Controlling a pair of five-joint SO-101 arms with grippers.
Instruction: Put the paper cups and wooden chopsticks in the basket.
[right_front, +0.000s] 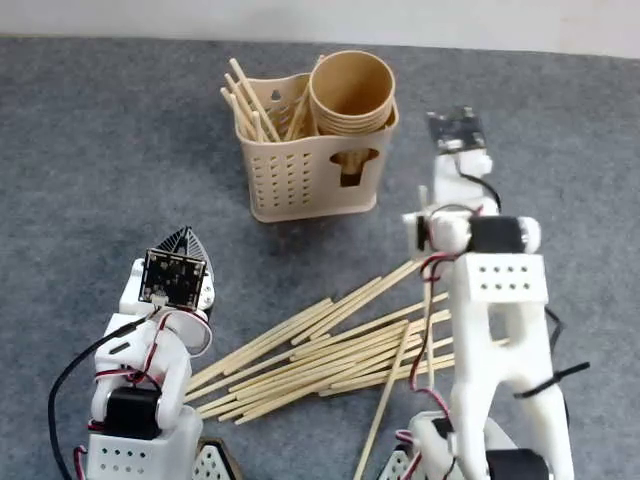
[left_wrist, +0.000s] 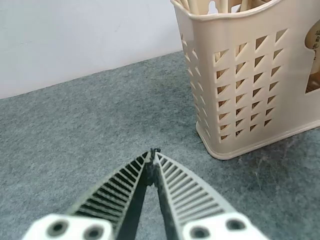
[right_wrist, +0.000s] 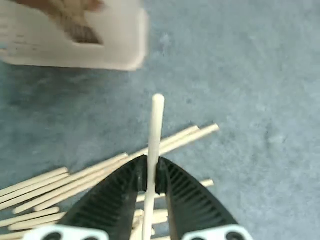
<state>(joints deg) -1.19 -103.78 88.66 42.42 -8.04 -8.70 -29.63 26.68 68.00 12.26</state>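
Right gripper (right_wrist: 151, 161): clenched on one wooden chopstick (right_wrist: 156, 125), over the loose chopsticks (right_front: 320, 350) lying scattered on the grey mat (right_front: 100, 150). Left gripper (left_wrist: 152, 154): clenched, grasping nothing, near the basket (right_front: 300, 185). Paper cups (right_front: 350, 95): stacked inside the basket, beside several upright chopsticks (right_front: 250, 105).

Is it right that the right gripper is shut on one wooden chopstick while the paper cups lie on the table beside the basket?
Not quite: the paper cups do not lie on the table; they sit stacked inside the basket, as the high view shows. The rest holds: the right gripper is shut on one wooden chopstick.
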